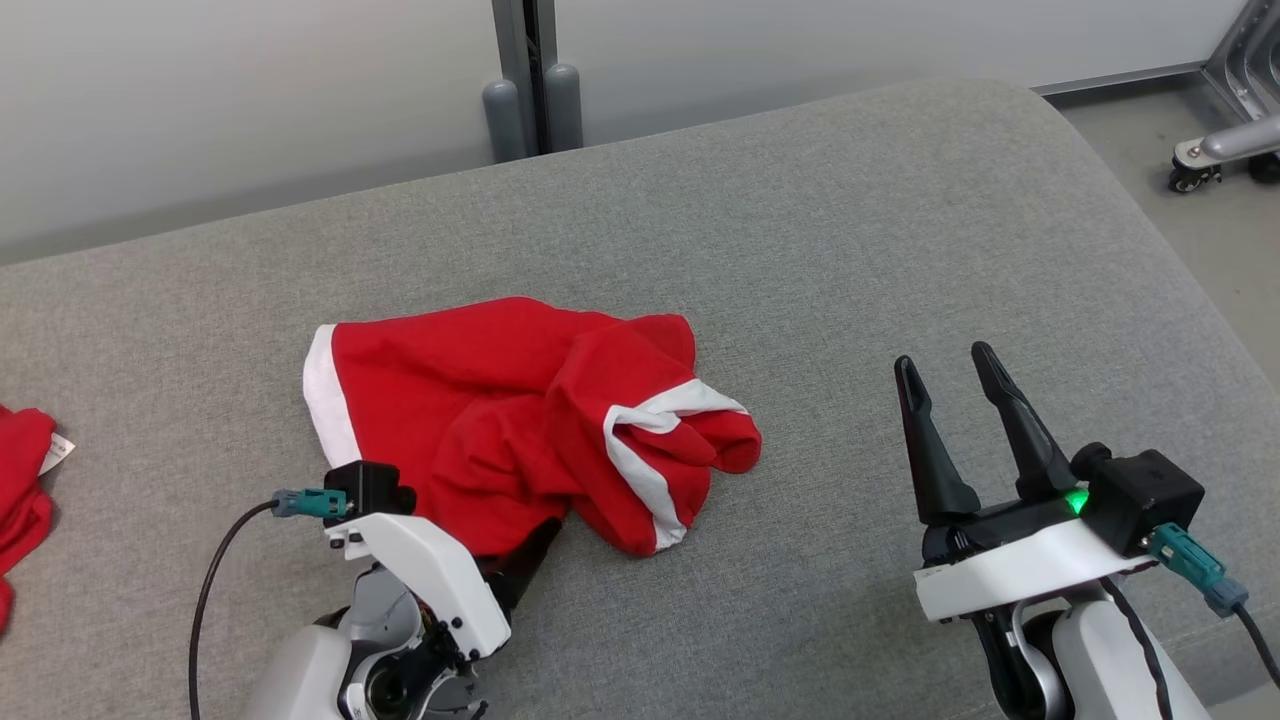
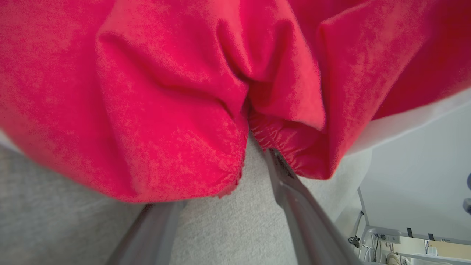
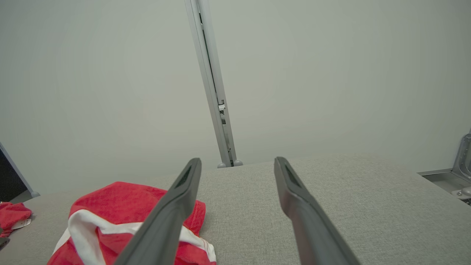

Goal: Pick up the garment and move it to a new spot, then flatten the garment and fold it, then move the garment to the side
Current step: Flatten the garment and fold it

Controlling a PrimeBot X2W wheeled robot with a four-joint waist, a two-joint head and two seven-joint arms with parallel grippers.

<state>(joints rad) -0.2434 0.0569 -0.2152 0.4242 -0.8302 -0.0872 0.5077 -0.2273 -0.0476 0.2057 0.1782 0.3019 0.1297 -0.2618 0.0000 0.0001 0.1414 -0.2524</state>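
The garment (image 1: 480, 400) is red with white trim and lies crumpled on the grey cushion (image 1: 820, 250), left of centre. My left gripper (image 1: 520, 550) is down at the garment's near edge, one dark finger showing beside the cloth. In the left wrist view the garment (image 2: 165, 110) hangs close over both fingers. The left gripper (image 2: 217, 176) is open there, its left fingertip under the red hem and its right fingertip touching a gathered fold. My right gripper (image 1: 945, 365) is open and holds nothing, off to the garment's right. The right wrist view has this gripper (image 3: 237, 162) above the cushion with the garment (image 3: 121, 206) at lower left.
Another red cloth (image 1: 20, 480) with a white tag lies at the cushion's left edge. A grey post (image 1: 535, 100) stands behind the cushion against a pale wall. A metal frame on castors (image 1: 1220, 150) sits on the floor at the far right, past the cushion's rounded corner.
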